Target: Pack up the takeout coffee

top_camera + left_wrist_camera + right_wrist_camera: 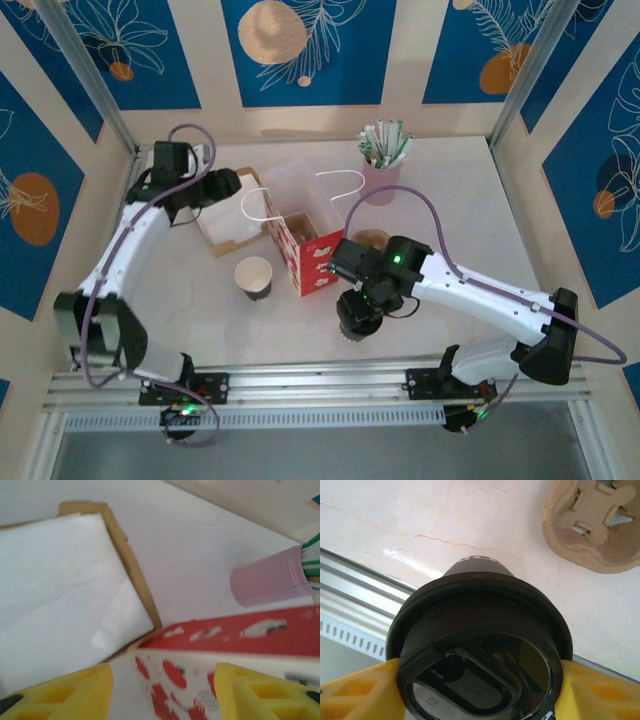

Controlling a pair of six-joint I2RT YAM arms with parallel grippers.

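Black glossy plastic lid [480,645] caps the coffee cup [356,320], which your right gripper [479,690] clamps from both sides at the near edge of the table [445,515]. Beyond it lie a moulded pulp carrier [595,525] and an open paper cup [254,277]. Your left gripper [162,690] has its yellow fingers [75,692] apart short of the red printed bag [240,635], over a cardboard tray of white napkins [60,590].

Left wrist: red bag [235,635] print blurred, running off right and bottom edges; pink cup [267,580] cut by right edge, straws [311,555] barely peeking in; napkin box [60,595] clipped at left. Right wrist: black lid [480,630] hiding most of coffee cup [477,566], lid bottom cropped; pulp carrier [592,530] chopped at top right
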